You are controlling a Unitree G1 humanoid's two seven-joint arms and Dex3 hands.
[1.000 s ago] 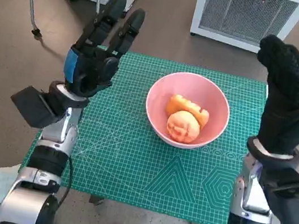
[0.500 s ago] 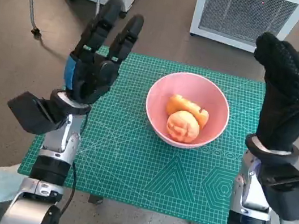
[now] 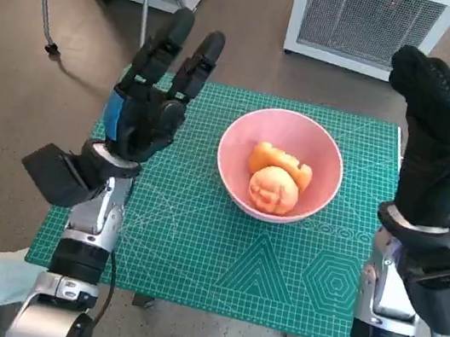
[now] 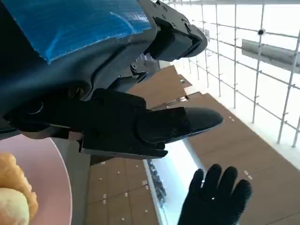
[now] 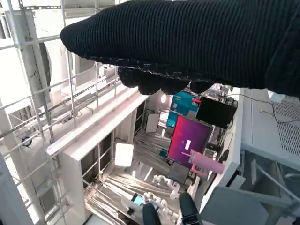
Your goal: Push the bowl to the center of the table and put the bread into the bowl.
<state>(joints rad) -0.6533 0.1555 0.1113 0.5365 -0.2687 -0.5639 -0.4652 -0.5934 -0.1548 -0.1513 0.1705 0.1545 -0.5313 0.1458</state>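
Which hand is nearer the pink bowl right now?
Left. The left hand hovers raised just off the pink bowl's left rim; the right hand is raised slightly farther off, past its right rim.

Head cam looks down; wrist cams upward

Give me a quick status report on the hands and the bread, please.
Left hand and right hand raised, open, empty. Bread in pink bowl, mid-table. Nothing in the way.

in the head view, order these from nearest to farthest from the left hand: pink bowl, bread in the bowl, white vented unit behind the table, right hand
1. Pink bowl, just to the right of the left hand, mid-mat.
2. Bread, inside the bowl, past its near rim.
3. White vented unit, on the floor beyond the table's far edge.
4. Right hand, raised over the table's opposite edge.
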